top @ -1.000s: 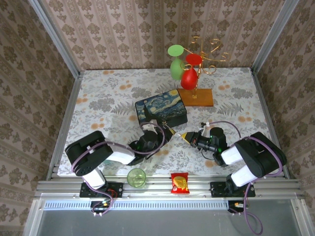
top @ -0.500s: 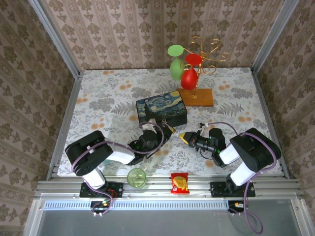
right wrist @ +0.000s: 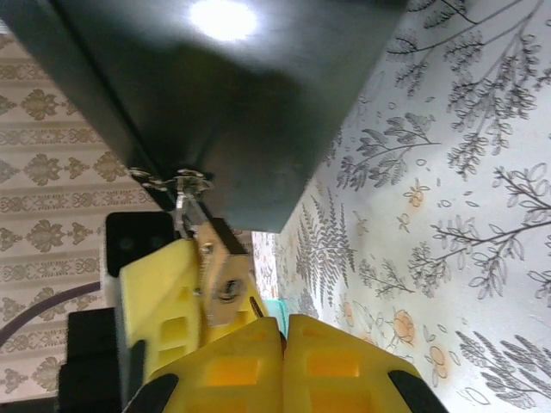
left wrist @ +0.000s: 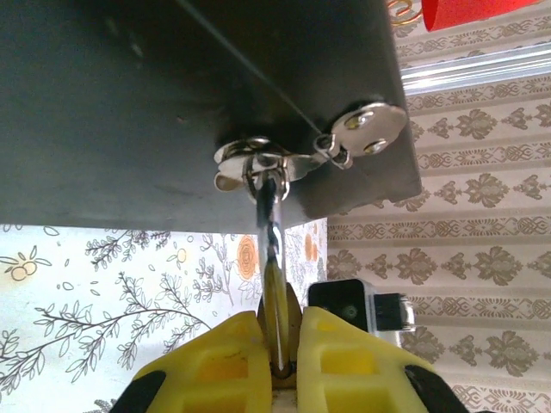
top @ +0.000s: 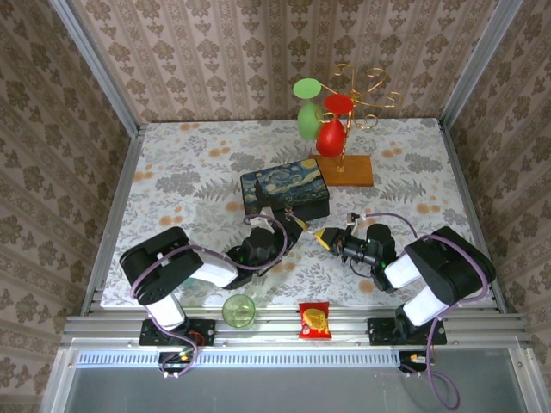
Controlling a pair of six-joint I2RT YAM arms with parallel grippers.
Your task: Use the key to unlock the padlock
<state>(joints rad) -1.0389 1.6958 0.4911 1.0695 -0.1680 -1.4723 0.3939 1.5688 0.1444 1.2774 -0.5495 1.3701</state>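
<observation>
The tiny brass padlock (right wrist: 220,277) hangs by its silver shackle (left wrist: 268,194) from the metal latch (left wrist: 258,162) on the front of the dark painted box (top: 285,191). My left gripper (left wrist: 280,317) is shut on the padlock body (left wrist: 276,310), which is edge-on between the yellow fingers. In the right wrist view the padlock's keyhole face is turned toward my right gripper (right wrist: 282,327). That gripper is shut, with a thin dark key tip (right wrist: 256,307) poking out just short of the keyhole. In the top view the left gripper (top: 295,229) and the right gripper (top: 324,238) nearly meet in front of the box.
A green cup (top: 238,310) and a red snack packet (top: 314,319) sit at the near edge between the arm bases. A gold stand holding red and green glasses (top: 331,120) rises from a wooden base (top: 346,170) behind the box.
The box has slid slightly to the right. Both grippers stay close together at its front, and the right one has barely shifted.
</observation>
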